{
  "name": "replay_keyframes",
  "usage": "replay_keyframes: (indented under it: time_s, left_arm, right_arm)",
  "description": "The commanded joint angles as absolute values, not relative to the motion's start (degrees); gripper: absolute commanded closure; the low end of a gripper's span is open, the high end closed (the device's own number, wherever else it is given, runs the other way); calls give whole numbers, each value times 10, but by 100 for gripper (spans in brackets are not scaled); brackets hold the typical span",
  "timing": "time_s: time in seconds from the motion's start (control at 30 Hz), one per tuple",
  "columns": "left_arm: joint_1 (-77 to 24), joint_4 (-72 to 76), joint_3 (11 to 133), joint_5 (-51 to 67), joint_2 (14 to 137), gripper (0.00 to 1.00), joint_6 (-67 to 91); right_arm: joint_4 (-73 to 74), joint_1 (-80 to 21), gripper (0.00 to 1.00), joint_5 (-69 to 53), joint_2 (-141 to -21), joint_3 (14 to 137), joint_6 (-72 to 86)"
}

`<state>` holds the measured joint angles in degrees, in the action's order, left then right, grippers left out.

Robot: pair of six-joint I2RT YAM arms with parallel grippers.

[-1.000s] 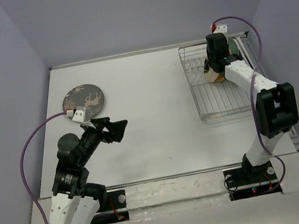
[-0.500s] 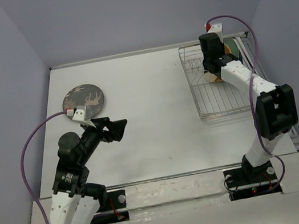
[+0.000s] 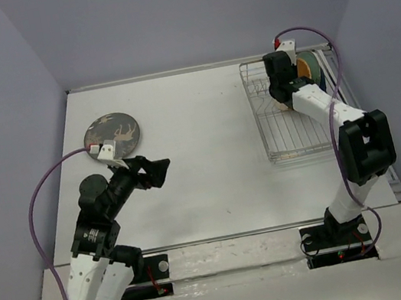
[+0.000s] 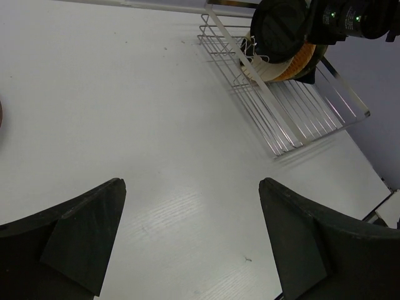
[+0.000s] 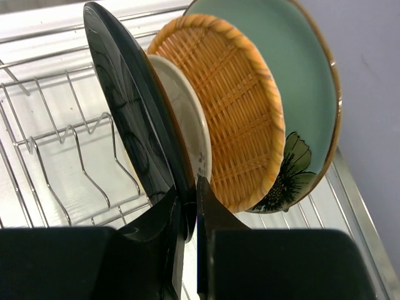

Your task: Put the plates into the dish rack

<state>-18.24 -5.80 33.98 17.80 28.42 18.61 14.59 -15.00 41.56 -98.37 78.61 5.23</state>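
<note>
My right gripper (image 5: 191, 187) is shut on the rim of the glossy black plate (image 5: 128, 119) and holds it upright in the dish rack (image 5: 56, 147). Behind it stand the cream plate (image 5: 187, 125), the orange woven plate (image 5: 234, 100) and the pale teal flower plate (image 5: 303, 87), all on edge. In the top view the right gripper (image 3: 281, 95) is at the far end of the rack (image 3: 292, 138). The grey-brown patterned plate (image 3: 113, 133) lies flat at the far left. My left gripper (image 3: 154, 171) is open and empty above the table. The dark blue plate shows partly behind the teal plate.
The left wrist view shows its open gripper (image 4: 190, 184) over bare table, with the rack (image 4: 294, 122) and the standing plates at the upper right. The near part of the rack holds only tines. Lilac walls enclose the table on three sides.
My right gripper has moved the black plate slightly to the left, close against the cream plate. The left arm has barely moved.
</note>
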Motion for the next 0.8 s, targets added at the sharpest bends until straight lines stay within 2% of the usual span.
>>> replay_keyframes:
  time_s: [0.0, 0.2, 0.27, 0.3, 0.43, 0.47, 0.67, 0.77]
  left_arm:
    - [-176, -45, 337, 175, 294, 1, 179]
    - [-150, -41, 339, 175, 333, 1, 185]
    - [-150, -47, 342, 174, 355, 1, 192]
    - [-149, -51, 344, 164, 371, 1, 206]
    - [-150, -28, 339, 118, 383, 1, 263]
    - [-150, -23, 339, 107, 386, 1, 273]
    - [-145, -3, 358, 58, 478, 1, 310]
    - [-129, 65, 333, 56, 521, 1, 362]
  right_arm:
    - [117, -150, 93, 431, -983, 786, 76]
    - [117, -150, 93, 389, -985, 769, 121]
    - [118, -150, 78, 380, -984, 763, 135]
    - [128, -150, 60, 369, -982, 768, 154]
    - [164, -150, 33, 321, -960, 789, 189]
    - [169, -150, 29, 309, -950, 789, 192]
    - [164, -150, 25, 196, -856, 752, 219]
    - [144, -171, 25, 149, -813, 701, 231]
